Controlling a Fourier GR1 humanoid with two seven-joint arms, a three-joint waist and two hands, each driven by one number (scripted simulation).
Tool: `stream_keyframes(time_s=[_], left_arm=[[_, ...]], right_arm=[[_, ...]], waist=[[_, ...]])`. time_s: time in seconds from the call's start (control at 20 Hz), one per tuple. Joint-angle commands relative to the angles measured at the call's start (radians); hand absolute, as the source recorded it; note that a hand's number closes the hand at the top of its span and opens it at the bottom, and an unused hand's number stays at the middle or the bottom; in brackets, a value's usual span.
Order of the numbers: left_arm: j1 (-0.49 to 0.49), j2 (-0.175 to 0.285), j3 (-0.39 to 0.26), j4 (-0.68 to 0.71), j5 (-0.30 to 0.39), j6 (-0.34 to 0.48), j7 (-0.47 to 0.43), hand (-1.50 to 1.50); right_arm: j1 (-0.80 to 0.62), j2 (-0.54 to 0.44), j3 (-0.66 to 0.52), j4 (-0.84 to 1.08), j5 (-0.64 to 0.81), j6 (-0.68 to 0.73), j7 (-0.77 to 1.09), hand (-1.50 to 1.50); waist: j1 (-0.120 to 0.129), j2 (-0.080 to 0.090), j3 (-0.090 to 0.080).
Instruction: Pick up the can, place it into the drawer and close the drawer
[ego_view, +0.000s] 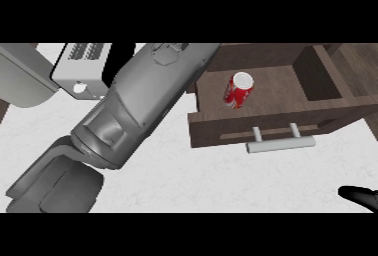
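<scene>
The right robot hand (360, 196) shows only as a black sliver at the lower right edge of the white speckled worktop (221, 180); whether it is released or clenched cannot be told. Farther off, the red cylindrical can with a white top (239, 90) stands upright inside the open dark-brown wooden drawer (221, 127). The grey left forearm (140, 100) slants across the drawer's left corner, beside a white slotted appliance (77, 70).

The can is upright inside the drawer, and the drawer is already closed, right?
Not quite. The can is upright inside the drawer, but the drawer is open, not closed. It is pulled out over the counter with its handle toward the robot. The head view shows it.
</scene>
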Motion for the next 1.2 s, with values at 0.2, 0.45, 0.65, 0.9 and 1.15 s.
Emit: stream_keyframes(time_s=[0.2,0.45,0.65,0.9,1.15], left_arm=[[-0.009,0.000,-0.016,0.024,0.059,0.040,-0.057,-1.50],[0.016,0.000,0.007,0.035,0.111,0.051,-0.104,-1.50],[-0.035,0.000,0.010,0.027,0.149,0.039,-0.076,-1.50],[-0.042,0.000,0.021,0.045,0.167,0.040,-0.095,-1.50],[-0.080,0.000,-0.002,0.058,0.153,0.051,-0.082,-1.50]], right_arm=[[-0.084,-0.085,0.019,-0.001,0.077,0.020,0.012,-1.50],[-0.085,-0.115,0.082,0.008,0.200,0.053,-0.092,-1.50],[-0.121,-0.149,0.143,0.084,0.327,0.059,-0.141,-1.50],[-0.197,-0.186,0.234,0.205,0.539,0.022,-0.182,-1.50],[-0.247,-0.173,0.335,0.366,0.702,-0.039,-0.247,-1.50]], waist=[[0.003,0.004,-0.001],[-0.007,0.014,-0.001],[0.008,0.012,0.000],[0.042,0.011,-0.001],[0.069,-0.001,-0.001]])
